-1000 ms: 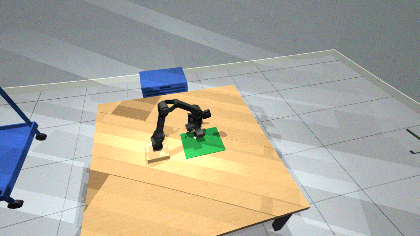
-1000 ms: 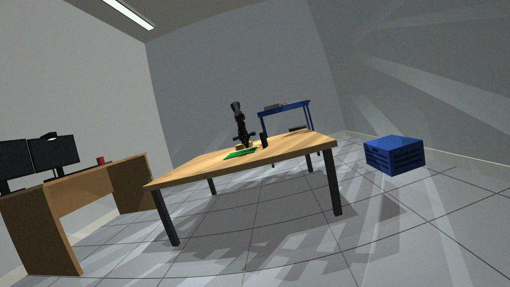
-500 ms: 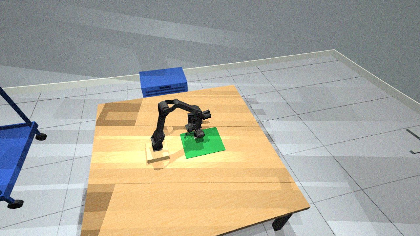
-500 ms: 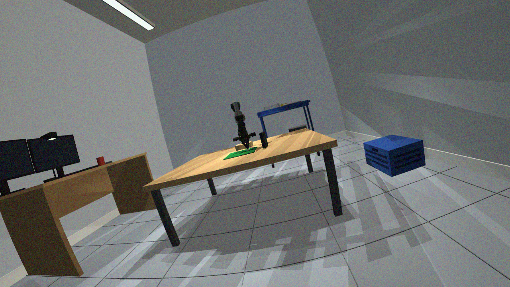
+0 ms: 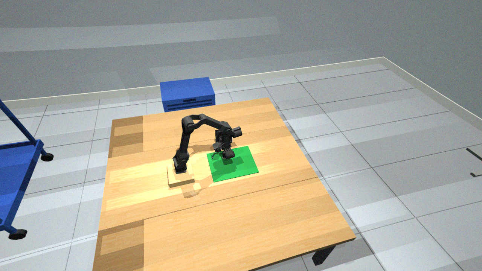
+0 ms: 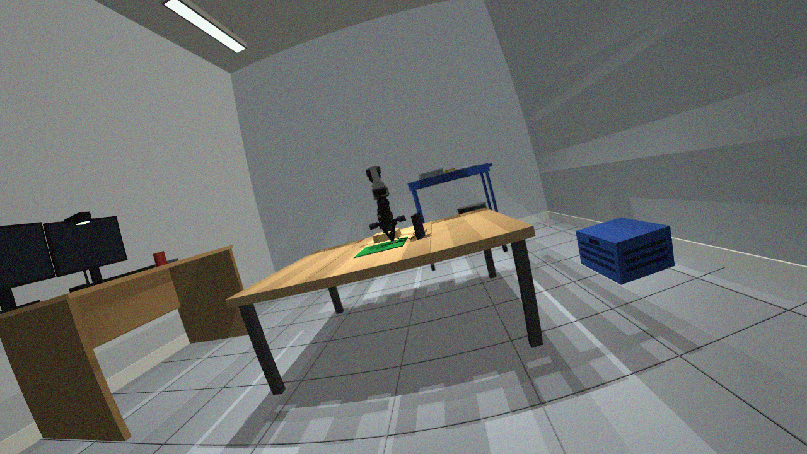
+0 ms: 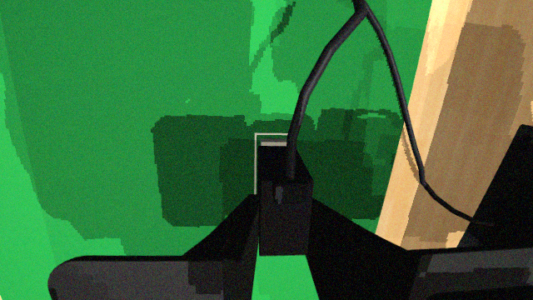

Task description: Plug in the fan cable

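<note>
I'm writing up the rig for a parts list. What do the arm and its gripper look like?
The arm is dark grey to black throughout, built of boxy links with rounded joints, and rises from a pale wooden block. The gripper has two flat black fingers tapering toward the tips. No markings or external arm cabling are discernible.
</note>
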`<state>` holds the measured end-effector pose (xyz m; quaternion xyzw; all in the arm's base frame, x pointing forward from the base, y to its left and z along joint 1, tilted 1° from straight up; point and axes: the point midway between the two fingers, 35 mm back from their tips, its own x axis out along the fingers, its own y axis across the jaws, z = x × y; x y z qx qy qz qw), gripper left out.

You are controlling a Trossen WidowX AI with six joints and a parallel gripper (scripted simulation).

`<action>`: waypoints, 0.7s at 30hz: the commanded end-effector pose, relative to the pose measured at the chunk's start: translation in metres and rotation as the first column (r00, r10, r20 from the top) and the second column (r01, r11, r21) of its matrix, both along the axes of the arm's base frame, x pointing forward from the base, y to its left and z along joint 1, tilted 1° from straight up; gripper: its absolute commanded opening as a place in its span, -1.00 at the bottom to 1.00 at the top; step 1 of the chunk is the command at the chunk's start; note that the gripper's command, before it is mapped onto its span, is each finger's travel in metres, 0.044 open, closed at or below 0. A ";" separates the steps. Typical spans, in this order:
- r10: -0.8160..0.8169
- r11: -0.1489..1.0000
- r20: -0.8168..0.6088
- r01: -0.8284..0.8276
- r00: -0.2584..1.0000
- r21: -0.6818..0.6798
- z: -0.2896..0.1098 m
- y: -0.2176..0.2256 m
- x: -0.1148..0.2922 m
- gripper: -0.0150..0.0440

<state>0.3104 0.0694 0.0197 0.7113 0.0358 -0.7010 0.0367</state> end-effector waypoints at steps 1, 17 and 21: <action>-0.001 1.000 -0.006 0.001 1.000 0.004 -0.005 0.001 0.000 -0.49; -0.001 1.000 -0.006 0.001 1.000 0.004 -0.008 0.001 0.000 -0.49; -0.001 1.000 -0.006 0.001 1.000 0.004 -0.009 0.001 0.000 -0.49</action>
